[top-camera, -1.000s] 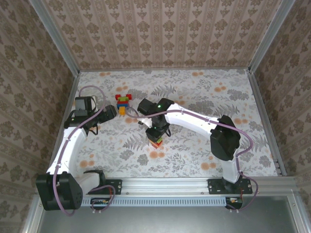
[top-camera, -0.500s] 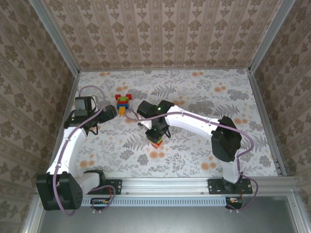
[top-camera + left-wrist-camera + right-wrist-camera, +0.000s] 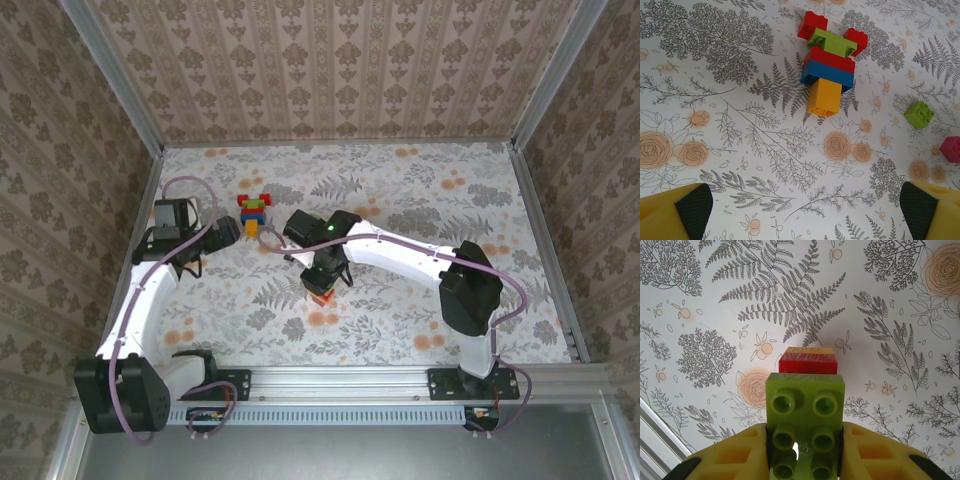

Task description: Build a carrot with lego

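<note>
My right gripper (image 3: 805,452) is shut on a light green lego brick (image 3: 805,407) that tops a small stack with a red brick (image 3: 808,364) and an orange one (image 3: 807,350) below it. In the top view this stack (image 3: 320,294) is at the table's middle under the right gripper (image 3: 322,283); whether it touches the table I cannot tell. A flat build of red, green, blue and orange bricks (image 3: 829,62) lies further back (image 3: 254,212). My left gripper (image 3: 802,215) hangs open just left of it (image 3: 226,232), its fingertips (image 3: 685,210) holding nothing.
A loose green brick (image 3: 919,114) and a magenta brick (image 3: 951,148) lie to the right of the flat build. The floral table (image 3: 400,200) is walled on three sides, with an aluminium rail (image 3: 400,378) along the near edge.
The right arm's elbow has drifted slightly toward the near right while its gripper and stack stay almost in place. The left arm has not moved.
</note>
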Controlling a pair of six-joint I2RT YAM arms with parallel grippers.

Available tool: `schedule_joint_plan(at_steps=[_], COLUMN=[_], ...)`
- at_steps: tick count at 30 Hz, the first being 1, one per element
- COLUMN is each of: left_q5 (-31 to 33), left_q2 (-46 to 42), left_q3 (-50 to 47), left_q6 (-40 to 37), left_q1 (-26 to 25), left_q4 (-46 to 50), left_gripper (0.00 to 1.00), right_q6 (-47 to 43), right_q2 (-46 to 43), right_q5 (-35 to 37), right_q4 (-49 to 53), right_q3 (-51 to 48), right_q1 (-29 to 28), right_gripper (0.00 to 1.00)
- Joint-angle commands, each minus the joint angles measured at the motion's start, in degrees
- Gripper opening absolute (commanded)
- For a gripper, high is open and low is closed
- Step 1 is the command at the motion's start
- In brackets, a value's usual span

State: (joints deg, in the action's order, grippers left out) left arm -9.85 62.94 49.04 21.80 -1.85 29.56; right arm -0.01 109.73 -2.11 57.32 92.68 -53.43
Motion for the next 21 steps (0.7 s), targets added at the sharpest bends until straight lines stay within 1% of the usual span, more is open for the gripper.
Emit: schedule_joint_plan(at_steps=[1,7,12,16,21], left_q5=[-0.2,-0.3,-0.5,-0.5,-0.5], left_q2=[0.0,0.0,0.0,0.0,-0.1], left_q3=[1.2,1.2,1.2,1.2,1.2], left_q6=[-1.1,-1.1,-1.1,-1.1,-1.1], left_q1=[-0.2,-0.1,-0.1,-0.2,-0.2], left_q4=[-0.1,0.0,0.0,0.0,0.0], left_gripper=[1.0,1.0,1.0,1.0,1.0], right_q6=[-0.8,-1.8,-3.4,-4.5,-6.4], right_q2=[3.9,-1.9,-3.6,-3.7,-4.4], right_q5=[0.3,0.2,0.8,0.9,0.4], right_q4=[7.4,10.7,13.9,13.3,8.7], right_q3=[-4.4,1.4,4.1,2.7,-1.5], right_q1=[-0.5,-0.9,-1.7,-2.2,-2.7], right_gripper=[0.3,0.3,0.31,0.31,0.31])
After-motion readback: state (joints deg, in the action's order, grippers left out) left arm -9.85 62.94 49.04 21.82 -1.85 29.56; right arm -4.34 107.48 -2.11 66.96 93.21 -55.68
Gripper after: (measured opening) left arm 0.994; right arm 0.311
